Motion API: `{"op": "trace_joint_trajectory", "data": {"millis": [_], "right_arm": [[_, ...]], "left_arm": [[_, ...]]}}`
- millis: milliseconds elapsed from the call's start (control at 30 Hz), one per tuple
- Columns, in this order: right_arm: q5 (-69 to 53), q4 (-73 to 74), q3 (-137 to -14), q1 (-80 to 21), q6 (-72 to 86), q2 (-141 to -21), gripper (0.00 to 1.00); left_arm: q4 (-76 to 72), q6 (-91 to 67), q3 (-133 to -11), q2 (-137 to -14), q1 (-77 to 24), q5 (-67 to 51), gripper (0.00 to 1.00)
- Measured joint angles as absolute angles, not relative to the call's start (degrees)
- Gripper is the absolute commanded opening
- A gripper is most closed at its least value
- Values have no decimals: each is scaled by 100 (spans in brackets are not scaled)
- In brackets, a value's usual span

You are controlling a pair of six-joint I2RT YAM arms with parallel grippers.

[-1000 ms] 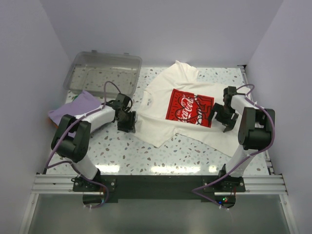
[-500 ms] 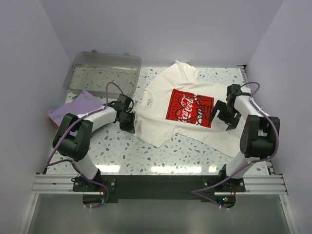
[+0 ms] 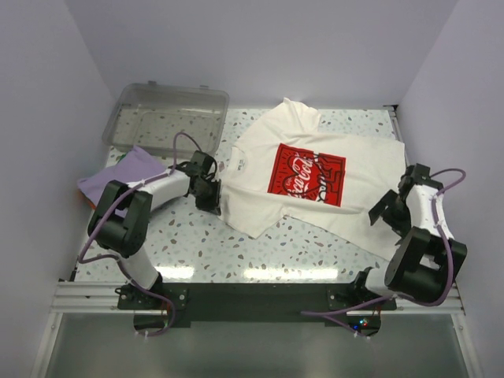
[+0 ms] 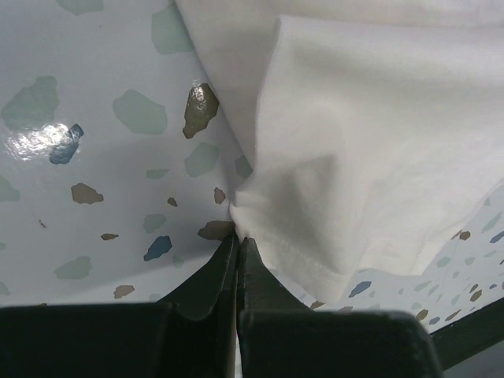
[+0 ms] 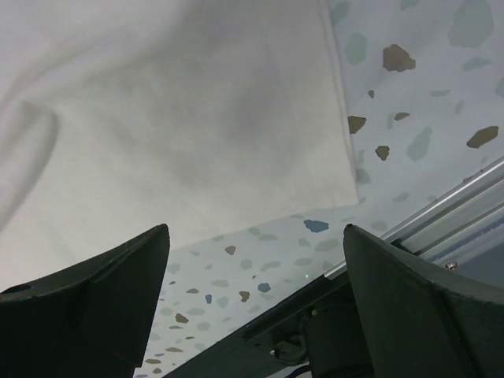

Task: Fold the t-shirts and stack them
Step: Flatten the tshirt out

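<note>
Terrazzo tabletop (image 3: 197, 244), pale walls: from above, the cream t-shirt (image 3: 256, 209) lies spread at centre and the lavender t-shirt (image 3: 118, 177) sits at left, near the clear bin (image 3: 165, 118). In the left wrist view, your left fingers (image 4: 209, 279) pinch the cream shirt's edge; it puckers, so expect light, limp cloth. In the right wrist view, your right fingers (image 5: 94, 283) gape wide over the hem corner, probably the best place to take hold.

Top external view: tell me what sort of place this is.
Probably a robot lab test cell: plain white walls box in a terrazzo-patterned table, the left arm and right arm are bolted to a metal rail at its near edge, and a cream-white t-shirt lies spread out.
</note>
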State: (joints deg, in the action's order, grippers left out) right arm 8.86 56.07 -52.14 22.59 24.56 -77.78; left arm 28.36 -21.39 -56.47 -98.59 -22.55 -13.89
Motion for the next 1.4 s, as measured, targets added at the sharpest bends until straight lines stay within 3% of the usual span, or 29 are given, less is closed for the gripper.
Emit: {"op": "trace_joint_trajectory", "data": {"millis": [367,567,767,1167,1400], "right_arm": [[639,5817,-5159,3459,2792,-7944,91],[626,5874,-4915,3559,3183,-7944,87],[832,5892,-4733,3691,3463,-7946,75],[1260,5732,-4495,3719,4115,-7907,70],[1396,5518,-4101,3719,4431,-7885,60]], "left_arm": [[2956,-2134,-5712,-9872,-2255,-1605,0],[3024,-2137,-5739,-9821,-2255,-1651,0],[3094,-2141,-5808,-9734,-2252,-1684,0],[3105,-2143,-5854,-9688,-2246,-1758,0],[3146,-2143,-5863,-9677,-2191,-1758,0]]}}
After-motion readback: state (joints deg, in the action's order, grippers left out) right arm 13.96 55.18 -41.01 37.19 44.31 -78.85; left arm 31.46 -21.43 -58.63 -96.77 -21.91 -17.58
